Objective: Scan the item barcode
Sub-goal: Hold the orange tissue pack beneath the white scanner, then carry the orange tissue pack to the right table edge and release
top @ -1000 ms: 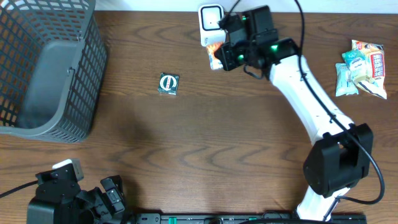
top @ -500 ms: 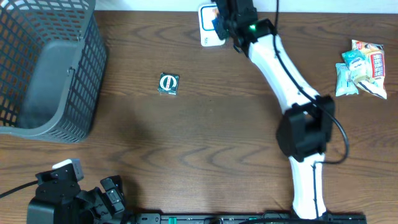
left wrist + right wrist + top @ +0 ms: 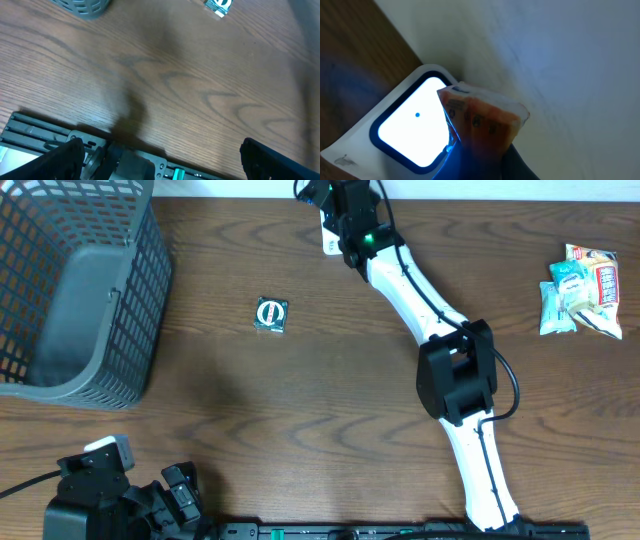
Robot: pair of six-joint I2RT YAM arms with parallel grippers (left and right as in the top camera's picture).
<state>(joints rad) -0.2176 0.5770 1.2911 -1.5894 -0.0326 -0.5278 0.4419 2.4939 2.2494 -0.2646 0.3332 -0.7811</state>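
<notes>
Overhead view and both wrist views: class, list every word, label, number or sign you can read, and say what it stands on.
Nothing is legible as words or numbers.
White round mark, lettering too small: small dark green packet.
Print too small: pile of colourful snack packets.
Print blurred: orange packet.
One blue dot, no text: lit window of white box-shaped scanner.

1. The overhead view is bright, evenly lit from above and sharp throughout. The table (image 3: 330, 410) shows no glare, and the basket (image 3: 80, 290) casts only a faint, soft shadow on its 5 o'clock side.
2. The left wrist view is dimmer and slightly soft, with a dark shadow smudge below centre and a grey blur at 3 o'clock.
3. The right wrist view is out of focus. The scanner (image 3: 415, 125) window glows blown-out white at 8 o'clock, and blue light rims the packet (image 3: 485, 125) towards 6 o'clock.
</notes>
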